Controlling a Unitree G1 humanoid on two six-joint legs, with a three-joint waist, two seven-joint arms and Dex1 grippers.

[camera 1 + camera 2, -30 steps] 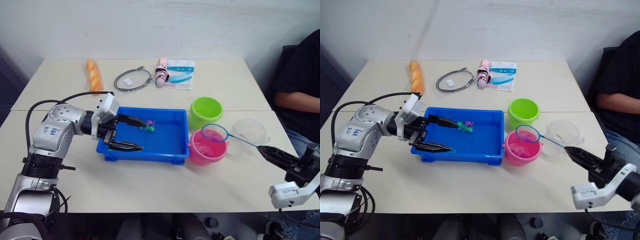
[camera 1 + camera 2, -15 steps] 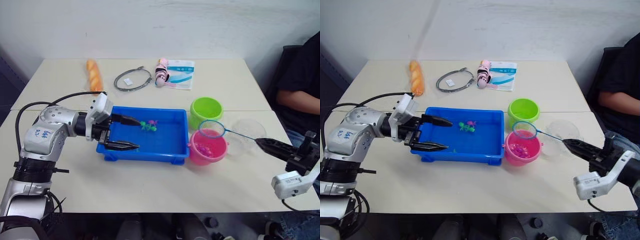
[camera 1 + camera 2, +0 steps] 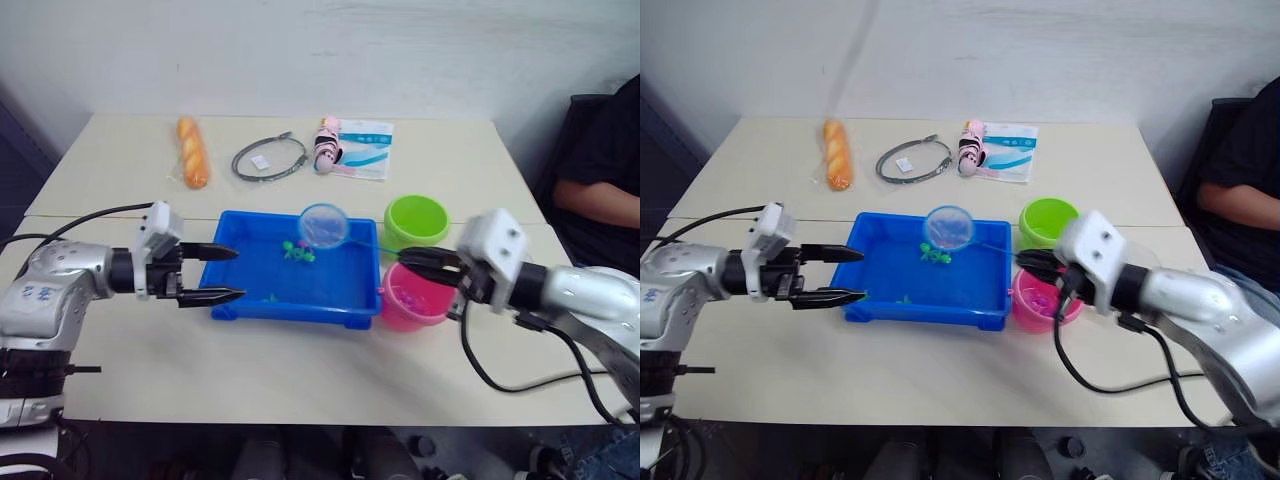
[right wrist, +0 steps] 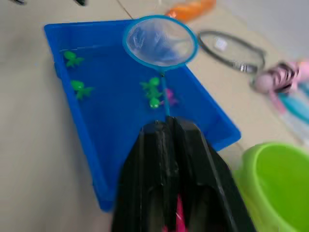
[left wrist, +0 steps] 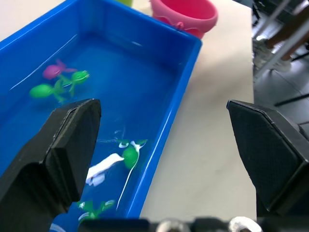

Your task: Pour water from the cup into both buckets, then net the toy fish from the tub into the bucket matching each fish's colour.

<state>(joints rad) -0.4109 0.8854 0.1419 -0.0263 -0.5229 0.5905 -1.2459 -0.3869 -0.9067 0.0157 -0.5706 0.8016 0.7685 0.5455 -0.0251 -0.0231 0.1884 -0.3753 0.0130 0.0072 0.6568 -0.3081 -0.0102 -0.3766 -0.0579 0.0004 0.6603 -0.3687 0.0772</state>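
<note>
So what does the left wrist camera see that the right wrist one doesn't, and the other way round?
Left wrist, not right wrist: the floor past the table edge.
Right wrist, not left wrist: the right pincer shut on the net, which hangs over the tub, plus the green bucket and the cable loop.
Both: the tips of the open left pincer, the tub, green fish and a pink fish in it.

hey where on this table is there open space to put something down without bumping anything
The near strip of the beige table, in front of the bright blue rectangular tub, is bare, as is the far right corner behind the lime green bucket. It is crowded around the tub: the left gripper, the right gripper holding the blue-hooped net, and the pink bucket.
</note>
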